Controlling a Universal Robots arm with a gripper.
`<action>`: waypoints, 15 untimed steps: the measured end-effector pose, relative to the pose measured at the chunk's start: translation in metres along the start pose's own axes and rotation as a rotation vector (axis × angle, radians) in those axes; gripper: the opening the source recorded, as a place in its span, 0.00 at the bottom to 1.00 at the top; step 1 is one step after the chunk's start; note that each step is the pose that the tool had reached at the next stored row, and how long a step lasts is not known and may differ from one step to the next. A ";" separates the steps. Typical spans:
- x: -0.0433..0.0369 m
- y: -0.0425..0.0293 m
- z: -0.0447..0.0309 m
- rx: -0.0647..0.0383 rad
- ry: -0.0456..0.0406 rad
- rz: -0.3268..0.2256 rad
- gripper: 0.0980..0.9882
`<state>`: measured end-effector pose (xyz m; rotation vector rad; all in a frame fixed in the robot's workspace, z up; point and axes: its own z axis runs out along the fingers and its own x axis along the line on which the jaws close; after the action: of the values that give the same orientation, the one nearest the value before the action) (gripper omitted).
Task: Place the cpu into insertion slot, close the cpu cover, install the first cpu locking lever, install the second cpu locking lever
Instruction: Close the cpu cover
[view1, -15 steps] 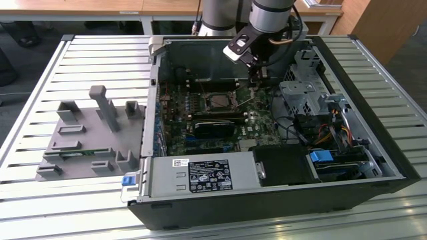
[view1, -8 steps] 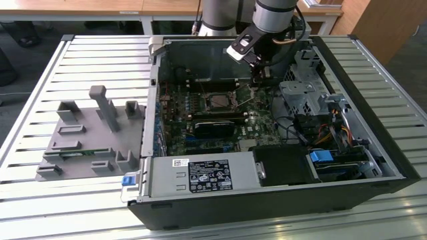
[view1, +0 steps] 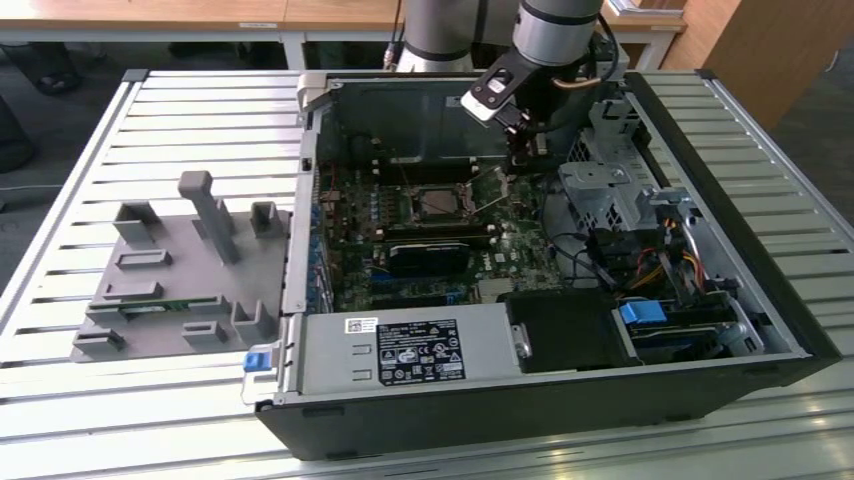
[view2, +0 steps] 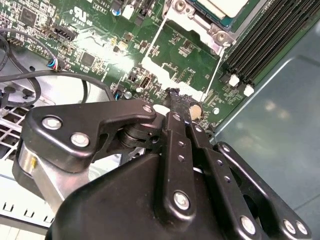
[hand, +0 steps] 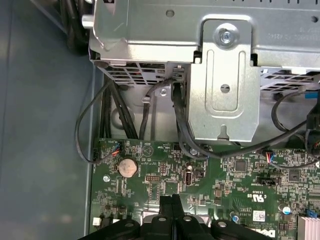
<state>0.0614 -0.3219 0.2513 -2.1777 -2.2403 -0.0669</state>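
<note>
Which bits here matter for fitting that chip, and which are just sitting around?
Job in hand: cpu, insertion slot, open cpu cover.
Just lying about: grey fixture, power supply, coin battery, memory slots, drive cage.

Bright, even room light falls from above in the exterior view, giving the slatted table (view1: 160, 110) a pale sheen, while the inside of the computer case (view1: 400, 130) lies dim and shadowed. In the first wrist view the metal bracket (hand: 225, 90) shines brightly. In the second wrist view, soft glare patches sit on the grey side panel (view2: 280, 110) and glossy highlights on the black gripper (view2: 175, 94).
</note>
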 end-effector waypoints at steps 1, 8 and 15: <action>0.0001 0.0007 0.0002 0.000 -0.0001 0.000 0.01; 0.0008 0.0067 0.0016 0.004 -0.0008 0.000 0.01; 0.0014 0.0109 0.0042 0.007 -0.0012 0.000 0.01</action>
<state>0.0723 -0.3200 0.2474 -2.1752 -2.2373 -0.0575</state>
